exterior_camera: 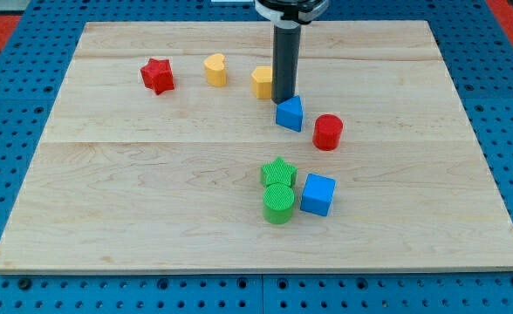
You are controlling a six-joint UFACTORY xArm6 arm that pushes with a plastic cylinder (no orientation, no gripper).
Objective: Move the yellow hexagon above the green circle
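- Sitting nearest the view's bottom, the green circle point(278, 203) is resting on the pale wooden table point(134, 209), a little right of the middle.
- Touching it on the side toward the view's top, a green star point(279, 172) is crowding in close, so the two green blocks are standing as a pair.
- Just beside them on the view's right, a blue cube point(318, 194) is lying slightly turned, very near the green circle, though whether it is touching I cannot tell.
- Farther up and to the right, a red cylinder point(328, 132) is standing upright on its own.
- Near it on its left, a blue triangle point(290, 113) is sitting apart from the red cylinder by a small gap.
- Coming down right behind the blue triangle, the dark rod is standing vertical, and my tip point(283, 102) is resting at the table, between the blue triangle and the yellow hexagon point(262, 82).
- The yellow hexagon is lying against the rod's left side, partly hidden by it, well apart from the green circle and toward the view's top from it.
- Farther left, a yellow heart-like block point(215, 69) is sitting alone, and beyond it a red star point(157, 76) is lying near the table's upper left.
- There being no jaws on this arm, only the plain rod, nothing is being held.
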